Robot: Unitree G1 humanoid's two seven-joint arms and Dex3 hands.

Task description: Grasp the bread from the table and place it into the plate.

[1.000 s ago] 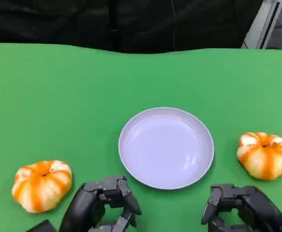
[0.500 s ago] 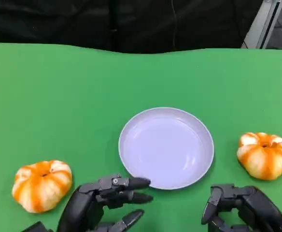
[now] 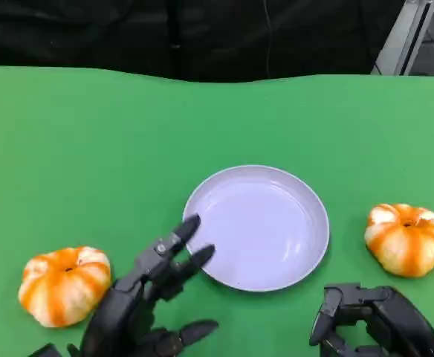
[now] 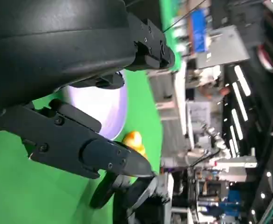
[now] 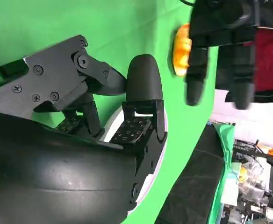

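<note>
A round, shallow, pale lavender plate (image 3: 256, 227) sits on the green cloth-covered table (image 3: 91, 149), and its bowl holds nothing (only soft reflections on the glossy surface). Two pieces of bread, each a round orange-and-white striped loaf shaped like a small pumpkin, lie on the table outside the plate. The left bread (image 3: 65, 285) rests well to the left of the plate and a little nearer the robot; the right bread (image 3: 408, 238) lies just right of the plate's rim, apart from it.

The black many-fingered left hand (image 3: 146, 301) is below and left of the plate, between the plate and the left bread. Its fingers (image 3: 178, 236) are spread apart and stretched toward the plate's near-left rim, with two fingertips overlapping the rim in the head view; whether they touch the rim I cannot tell. It holds nothing. In the left wrist view the same hand (image 4: 94, 107) shows parted fingers, with the plate (image 4: 109, 105) beyond them.

The black right hand (image 3: 373, 323) is below and right of the plate, near the right bread but not touching it. Its fingers are curled inward on nothing. The right wrist view shows this hand (image 5: 99, 116) with its fingers bent in over the plate's edge.
</note>
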